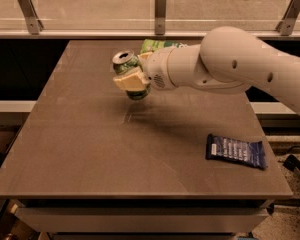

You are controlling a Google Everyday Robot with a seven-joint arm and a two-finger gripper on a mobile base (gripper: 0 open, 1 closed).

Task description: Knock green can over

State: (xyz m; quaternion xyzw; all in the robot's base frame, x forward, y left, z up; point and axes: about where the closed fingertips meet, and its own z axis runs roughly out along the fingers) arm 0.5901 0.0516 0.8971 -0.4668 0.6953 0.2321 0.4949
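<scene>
While the tool [134,78] gripped the green can [125,65], tilted and seemingly lifted over the counter [90,149], rear centre | risk: released there, it might land upright or roll off an edge | cause: round body, height

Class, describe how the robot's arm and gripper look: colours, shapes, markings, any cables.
The arm is smooth white, thick rounded segments with a bulbous joint and two small dark holes. Its wrist has a patch of tiny perforations. The gripper, closed on the green can over the table's far half, has blocky cream fingers. No cables show.
</scene>
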